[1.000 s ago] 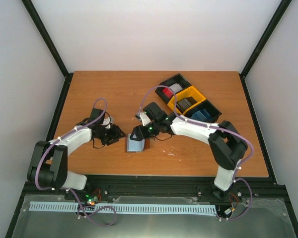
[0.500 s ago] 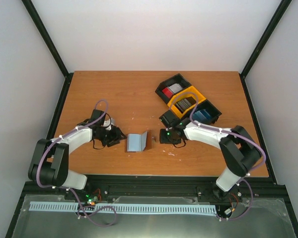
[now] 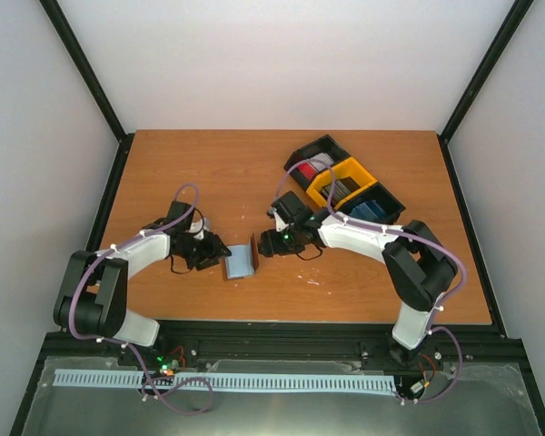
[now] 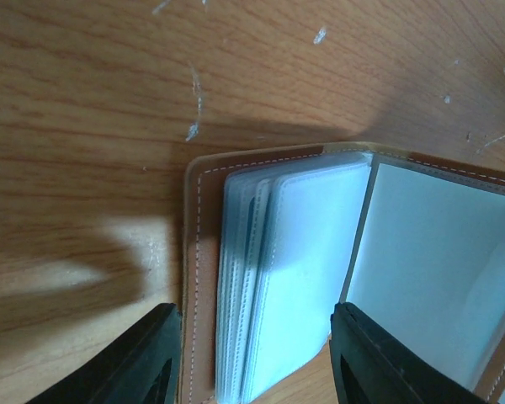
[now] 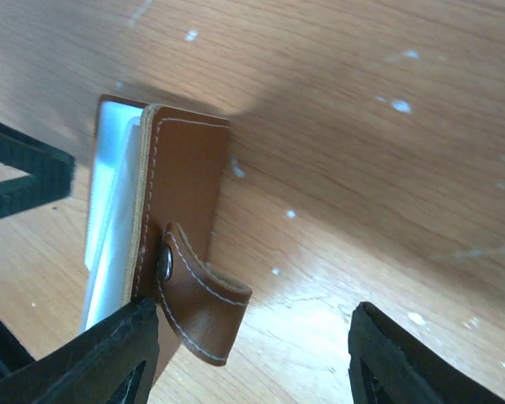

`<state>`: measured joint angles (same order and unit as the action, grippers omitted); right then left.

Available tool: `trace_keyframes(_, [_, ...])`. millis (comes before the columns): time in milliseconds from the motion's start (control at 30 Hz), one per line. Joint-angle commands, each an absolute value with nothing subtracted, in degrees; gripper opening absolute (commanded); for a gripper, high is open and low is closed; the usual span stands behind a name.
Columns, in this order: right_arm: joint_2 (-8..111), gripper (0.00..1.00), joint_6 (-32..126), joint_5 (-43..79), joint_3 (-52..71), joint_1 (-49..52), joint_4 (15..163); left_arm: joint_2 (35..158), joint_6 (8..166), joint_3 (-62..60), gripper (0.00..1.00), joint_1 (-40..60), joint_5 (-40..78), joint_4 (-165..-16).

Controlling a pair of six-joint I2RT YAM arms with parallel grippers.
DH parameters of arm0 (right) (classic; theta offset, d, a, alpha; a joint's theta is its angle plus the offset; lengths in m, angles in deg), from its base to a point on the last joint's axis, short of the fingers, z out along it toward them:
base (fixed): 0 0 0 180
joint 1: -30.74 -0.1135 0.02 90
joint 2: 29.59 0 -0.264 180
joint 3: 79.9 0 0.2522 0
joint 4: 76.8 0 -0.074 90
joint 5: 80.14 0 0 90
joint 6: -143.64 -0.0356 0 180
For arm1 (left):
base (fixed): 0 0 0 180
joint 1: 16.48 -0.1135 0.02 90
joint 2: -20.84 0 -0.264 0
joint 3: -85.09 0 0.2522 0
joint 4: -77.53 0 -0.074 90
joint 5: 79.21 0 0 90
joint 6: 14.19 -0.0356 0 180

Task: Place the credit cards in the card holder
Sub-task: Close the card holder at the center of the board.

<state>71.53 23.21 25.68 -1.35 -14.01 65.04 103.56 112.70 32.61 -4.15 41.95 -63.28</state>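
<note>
Card holder (image 3: pixel 241 261) lies open on the table (image 3: pixel 218 173), between your two arms and well apart from the tray (image 3: pixel 363 170). Pale blue-grey inside faces up.

Your left gripper (image 4: pixel 254 337) is at the outer left edge of the half that carries the clear sleeves (image 4: pixel 295 278). One finger sits by the outer leather edge and the other out to the left, off the holder. To me that reads as a stop beside that half, likely so the holder can't slide.

Your right gripper (image 5: pixel 252 337) has its jaws part open, with the tab clasp reaching in between them and bare wood beyond. It faces the outside of the other cover, which is tilted up. The tab clasp (image 5: pixel 198 295) hangs just beside its left finger. I can't tell whether they touch. My guess is you're there to push that cover over the sleeves and shut the holder.

Neither gripper carries a card. The credit cards (image 3: pixel 341 188) are in the tray in three stacks: red/white at the far end, grey in the yellow middle bin and blue at the near end. I can't tell whether any sleeve is already filled, because the plastic is too cloudy.

Judgement: this is the closing step, with the holder about to be folded shut. Next you need the right arm to fold the raised cover over. The risk is the raised cover flopping back open once you leave it.
</note>
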Motion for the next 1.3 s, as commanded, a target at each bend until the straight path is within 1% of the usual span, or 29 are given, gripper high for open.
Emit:
trace_keyframes(0, [74.3, 0.62, 26.6, 29.7, 2.1, -15.0, 66.2, 104.1, 111.9, 31.2, 0.50, -3.9, 41.6, -63.3])
trace_keyframes(133, [76.9, 0.62, 28.3, 30.7, 5.2, -16.3, 64.8, 102.8, 112.3, 30.5, 0.50, -3.9, 39.5, -62.4])
trace_keyframes(267, [79.4, 0.63, 30.3, 31.7, 8.9, -18.2, 63.5, 99.3, 114.8, 30.3, 0.47, -3.9, 33.5, -61.3])
trace_keyframes(400, [82.0, 0.65, 32.0, 30.3, 12.4, -20.4, 61.6, 94.9, 119.0, 31.1, 0.47, -3.9, 28.3, -60.6])
trace_keyframes(500, [84.2, 0.66, 32.6, 28.6, 14.5, -21.5, 60.6, 91.3, 121.0, 32.2, 0.45, -4.4, 26.6, -61.0])
trace_keyframes(567, [86.1, 0.64, 33.2, 27.0, 15.9, -22.0, 59.7, 88.8, 121.0, 33.2, 0.44, -4.8, 28.0, -62.6])
trace_keyframes(667, [89.3, 0.58, 34.4, 23.9, 18.5, -23.3, 57.1, 87.2, 119.9, 34.7, 0.42, -5.0, 33.9, -66.9])
trace_keyframes(800, [90.4, 0.54, 35.1, 24.6, 19.0, -24.2, 57.9, 87.2, 117.6, 37.0, 0.30, -5.0, 43.2, -71.3])
trace_keyframes(900, [90.5, 0.54, 35.2, 25.7, 18.6, -24.6, 59.3, 87.8, 116.4, 38.7, 0.27, -5.0, 46.6, -72.7])
trace_keyframes(1033, [89.3, 0.55, 36.8, 26.0, 15.8, -24.7, 62.1, 90.6, 116.8, 40.1, 0.27, -5.1, 47.0, -72.7])
trace_keyframes(1167, [87.2, 0.56, 39.5, 27.0, 10.7, -24.7, 65.5, 92.1, 117.4, 40.1, 0.32, -5.1, 45.8, -75.2])
trace_keyframes(1267, [86.5, 0.56, 41.7, 27.9, 9.2, -24.7, 66.3, 91.9, 116.6, 40.0, 0.39, -5.1, 44.8, -77.7])
